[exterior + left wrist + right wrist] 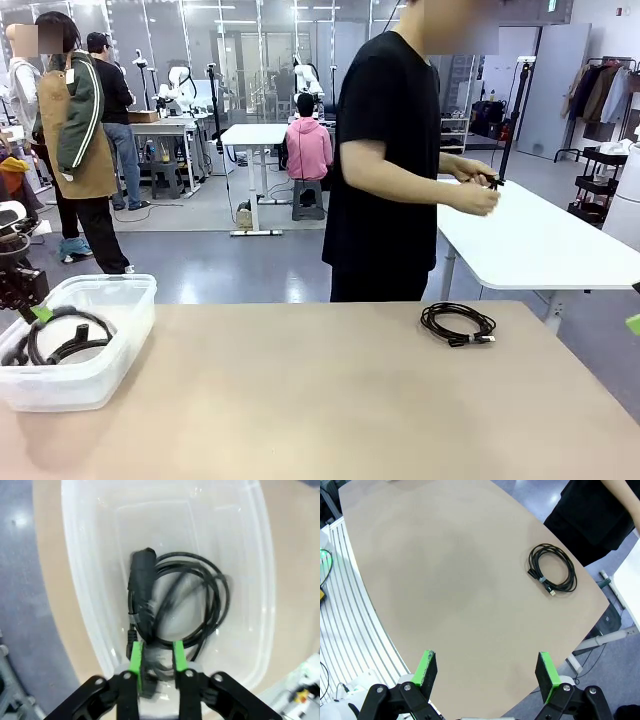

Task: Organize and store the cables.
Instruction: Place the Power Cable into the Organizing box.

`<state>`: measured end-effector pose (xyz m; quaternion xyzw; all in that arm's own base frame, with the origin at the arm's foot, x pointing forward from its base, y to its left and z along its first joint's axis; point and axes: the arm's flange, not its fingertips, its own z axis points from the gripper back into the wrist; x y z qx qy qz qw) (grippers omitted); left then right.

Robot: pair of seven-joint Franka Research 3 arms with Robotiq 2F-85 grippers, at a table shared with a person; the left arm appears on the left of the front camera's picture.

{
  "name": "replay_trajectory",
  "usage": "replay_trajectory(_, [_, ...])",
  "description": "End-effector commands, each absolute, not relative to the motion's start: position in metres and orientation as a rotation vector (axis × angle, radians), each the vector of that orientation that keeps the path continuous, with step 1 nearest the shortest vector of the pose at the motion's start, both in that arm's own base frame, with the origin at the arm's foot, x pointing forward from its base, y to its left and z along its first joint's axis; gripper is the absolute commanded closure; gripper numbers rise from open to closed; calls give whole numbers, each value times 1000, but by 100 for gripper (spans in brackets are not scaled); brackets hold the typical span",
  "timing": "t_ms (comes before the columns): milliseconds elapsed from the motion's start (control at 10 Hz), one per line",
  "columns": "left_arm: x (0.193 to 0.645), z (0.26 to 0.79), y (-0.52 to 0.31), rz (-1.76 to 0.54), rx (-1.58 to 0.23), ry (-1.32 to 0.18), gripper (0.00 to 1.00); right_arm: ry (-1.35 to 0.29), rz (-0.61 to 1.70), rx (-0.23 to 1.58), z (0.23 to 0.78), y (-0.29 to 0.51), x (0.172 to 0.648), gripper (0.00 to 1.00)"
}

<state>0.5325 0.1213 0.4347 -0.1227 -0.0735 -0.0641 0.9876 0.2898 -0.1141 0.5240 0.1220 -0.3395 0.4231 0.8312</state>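
Front: we look across the table (300, 400).
Left wrist: close, down into the table's bin (90, 605).
Right wrist: high over table; shares cable (552, 570) with front.

Two coiled black cables: one cable (215, 595) in the clear plastic bin (110, 285), near left; one cable (430, 322) on the tan table (300, 400), far right. One bin, several tables. Two green-padded grippers: left gripper (156, 652), right gripper (486, 657). Several people (385, 150), far side.
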Motion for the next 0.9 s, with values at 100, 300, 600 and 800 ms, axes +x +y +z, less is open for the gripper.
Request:
replay_trajectory(100, [528, 437, 122, -132, -239, -178, 3, -724, 901, 260, 524, -115, 289, 0])
replay_trajectory(300, [523, 438, 121, -126, -256, -188, 0, -724, 901, 260, 524, -115, 289, 0])
replay_trajectory(600, [508, 441, 116, -133, -232, -228, 0, -724, 901, 260, 524, -115, 289, 0])
replay_trajectory(800, [521, 443, 120, -122, -243, -184, 0, -724, 901, 260, 524, -115, 289, 0])
